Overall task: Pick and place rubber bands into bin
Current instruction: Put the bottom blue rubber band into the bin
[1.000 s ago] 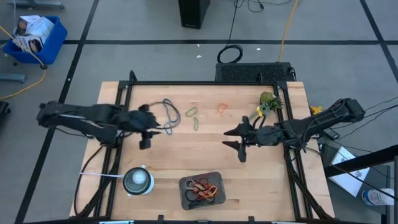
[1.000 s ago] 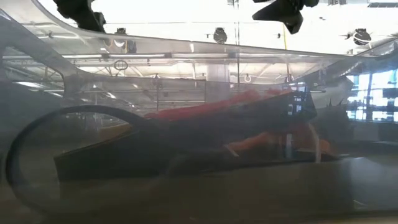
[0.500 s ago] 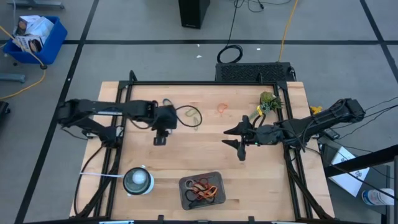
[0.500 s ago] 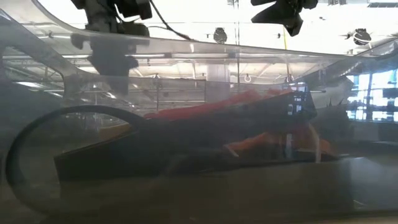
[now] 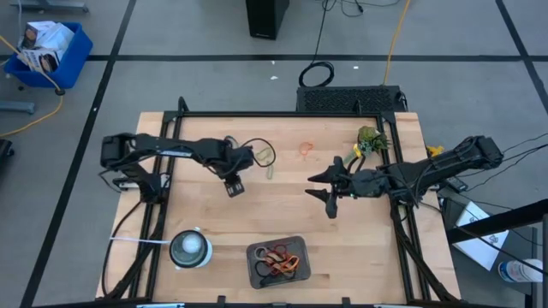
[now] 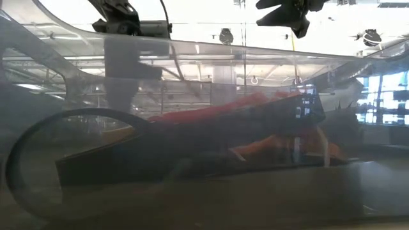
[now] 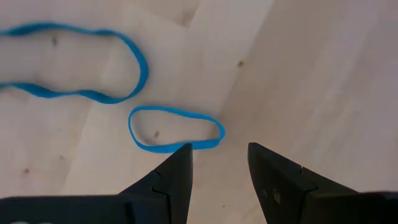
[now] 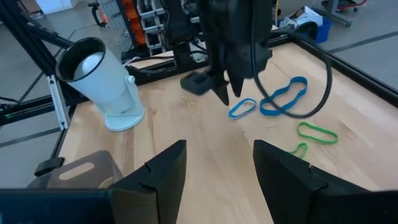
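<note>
Two blue rubber bands lie flat on the wooden table, a small loop (image 7: 176, 129) and a larger one (image 7: 68, 62). My left gripper (image 7: 219, 155) points straight down just above them. It is open, its fingertips beside the small loop's end and touching nothing. The right wrist view shows it (image 8: 222, 93) over the small blue loop (image 8: 242, 107). Green bands (image 5: 269, 162) and an orange band (image 5: 306, 148) lie farther right. The bin (image 5: 276, 261) at the near edge holds several bands. My right gripper (image 5: 330, 192) hovers open at mid-right.
A round white object (image 5: 190, 248) stands near the table's front left, beside the bin. A green and yellow object (image 5: 368, 141) sits at the far right corner. Bare wood lies between the two grippers. A black cable (image 8: 311, 93) loops from my left arm over the bands.
My left gripper has moved toward the table's right edge and down, over the blue rubber bands. It has tipped over and now points straight down. Its fingers stay open. The bands have not moved.
</note>
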Motion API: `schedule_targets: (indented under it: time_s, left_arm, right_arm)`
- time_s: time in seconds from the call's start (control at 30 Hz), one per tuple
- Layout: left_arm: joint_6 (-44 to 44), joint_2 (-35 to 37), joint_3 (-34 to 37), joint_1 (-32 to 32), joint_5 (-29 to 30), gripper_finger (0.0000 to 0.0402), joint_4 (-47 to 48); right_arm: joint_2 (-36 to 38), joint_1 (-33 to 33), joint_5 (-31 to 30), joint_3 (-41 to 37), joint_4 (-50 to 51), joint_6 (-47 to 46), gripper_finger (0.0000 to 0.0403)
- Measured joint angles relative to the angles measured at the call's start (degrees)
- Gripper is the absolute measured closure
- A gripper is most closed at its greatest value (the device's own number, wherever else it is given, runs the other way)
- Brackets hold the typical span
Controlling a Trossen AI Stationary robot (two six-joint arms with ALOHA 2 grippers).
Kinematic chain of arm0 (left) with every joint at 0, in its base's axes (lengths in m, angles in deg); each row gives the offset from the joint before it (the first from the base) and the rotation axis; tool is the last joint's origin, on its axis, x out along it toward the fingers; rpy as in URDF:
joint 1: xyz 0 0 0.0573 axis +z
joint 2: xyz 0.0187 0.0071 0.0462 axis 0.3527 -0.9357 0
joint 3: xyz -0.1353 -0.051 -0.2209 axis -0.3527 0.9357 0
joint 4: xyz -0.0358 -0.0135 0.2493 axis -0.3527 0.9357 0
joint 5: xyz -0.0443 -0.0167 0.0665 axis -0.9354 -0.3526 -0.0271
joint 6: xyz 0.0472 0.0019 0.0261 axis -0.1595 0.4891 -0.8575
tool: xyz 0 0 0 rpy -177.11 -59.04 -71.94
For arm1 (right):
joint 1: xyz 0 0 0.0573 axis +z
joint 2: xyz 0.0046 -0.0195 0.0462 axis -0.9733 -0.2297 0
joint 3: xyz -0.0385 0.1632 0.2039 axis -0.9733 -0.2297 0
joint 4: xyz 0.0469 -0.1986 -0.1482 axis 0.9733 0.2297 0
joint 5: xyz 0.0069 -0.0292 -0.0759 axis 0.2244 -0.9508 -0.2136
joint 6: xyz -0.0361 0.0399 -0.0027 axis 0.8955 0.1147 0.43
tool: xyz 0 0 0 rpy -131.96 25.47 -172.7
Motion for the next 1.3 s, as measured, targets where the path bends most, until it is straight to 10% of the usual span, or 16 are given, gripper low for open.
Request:
schedule_targets:
  time_s: [0.77, 1.3]
  left_arm:
    - [6.99, -12.33, -0.17, 2.1, -4.71, 0.0244, -4.24]
    - [6.34, -11.6, -0.07, 1.8, -3.22, 0.0394, -3.4]
  right_arm:
    - [-0.02, -1.3, 3.1, 0.0, 0.0, -1.51, 0.022]
    - [-0.02, -1.28, 3.13, 0.0, -0.02, -1.3, 0.022]
